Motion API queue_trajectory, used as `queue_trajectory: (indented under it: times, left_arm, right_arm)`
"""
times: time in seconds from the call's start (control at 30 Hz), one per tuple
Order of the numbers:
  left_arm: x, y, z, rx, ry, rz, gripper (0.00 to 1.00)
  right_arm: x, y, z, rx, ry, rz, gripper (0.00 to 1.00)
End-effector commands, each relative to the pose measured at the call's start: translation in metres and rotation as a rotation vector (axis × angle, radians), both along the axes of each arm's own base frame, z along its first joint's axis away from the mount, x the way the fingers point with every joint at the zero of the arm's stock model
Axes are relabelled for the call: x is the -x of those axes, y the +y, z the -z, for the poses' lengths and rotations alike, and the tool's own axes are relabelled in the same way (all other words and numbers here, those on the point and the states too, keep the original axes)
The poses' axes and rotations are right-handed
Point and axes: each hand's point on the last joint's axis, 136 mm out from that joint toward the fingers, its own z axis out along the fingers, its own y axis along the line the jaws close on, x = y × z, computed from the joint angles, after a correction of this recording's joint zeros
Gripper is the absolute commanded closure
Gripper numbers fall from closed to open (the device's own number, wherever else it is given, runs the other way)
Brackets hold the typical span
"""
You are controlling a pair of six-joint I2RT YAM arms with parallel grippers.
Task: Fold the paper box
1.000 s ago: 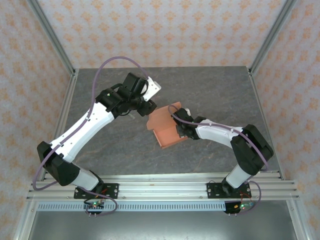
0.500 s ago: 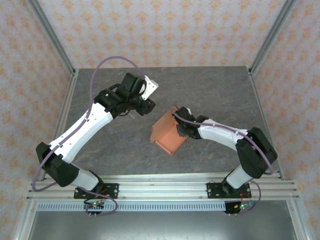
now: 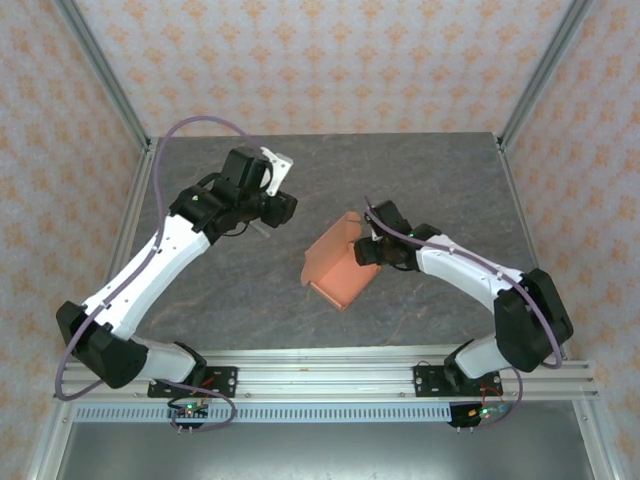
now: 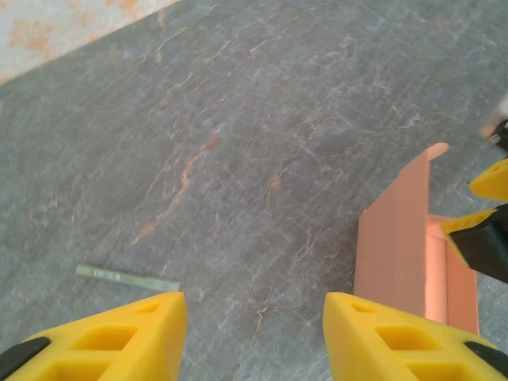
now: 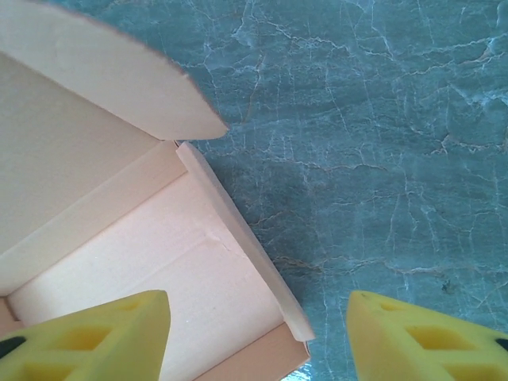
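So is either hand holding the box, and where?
Nothing is held. The right hand is open, straddling a wall of the box; the left hand is open, away from it.

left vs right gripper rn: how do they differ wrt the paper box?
The left gripper hangs over bare table, apart from the paper box; the right gripper sits at the box. The left gripper's fingers have just table between them; the right gripper's straddle the box's side wall, one finger over its inside. Shared: yellow fingers, both open, neither clamping the box.
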Motion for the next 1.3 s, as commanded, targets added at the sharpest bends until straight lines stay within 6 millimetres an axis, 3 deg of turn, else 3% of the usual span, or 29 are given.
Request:
queue_trajectory:
  times: [0.0,0.13,0.23,0.43,0.57,0.73,0.9,1.1,1.27]
  left_arm:
    - [0.003,0.018,0.003,0.133,0.008,-0.128,0.5]
    - [0.013,0.049,0.036,0.157,0.052,-0.257,0.48]
    - [0.019,0.061,0.054,0.165,0.078,-0.312,0.48]
    - [0.017,0.076,0.07,0.158,0.074,-0.394,0.47]
    - [0.008,0.083,0.076,0.179,0.074,-0.444,0.46]
    - [-0.004,0.089,0.084,0.192,0.073,-0.496,0.46]
    - [-0.009,0.096,0.087,0.188,0.065,-0.528,0.45]
    - [-0.021,0.118,0.099,0.133,0.046,-0.614,0.45]
    - [-0.04,0.123,0.116,0.167,0.07,-0.654,0.45]
  right_arm:
    - [0.022,0.007,-0.001,-0.129,0.111,-0.077,0.35]
    - [0.038,0.013,0.001,-0.193,0.201,-0.105,0.34]
    - [0.061,0.007,0.005,-0.175,0.257,-0.119,0.35]
    - [0.117,0.019,0.012,-0.207,0.311,-0.188,0.35]
    - [0.131,0.042,0.022,-0.28,0.314,-0.228,0.35]
    - [0.136,0.072,0.036,-0.306,0.312,-0.275,0.36]
    - [0.133,0.1,0.037,-0.349,0.291,-0.31,0.37]
    - [0.107,0.126,0.033,-0.385,0.221,-0.294,0.4]
    - [0.08,0.144,0.03,-0.392,0.139,-0.28,0.4]
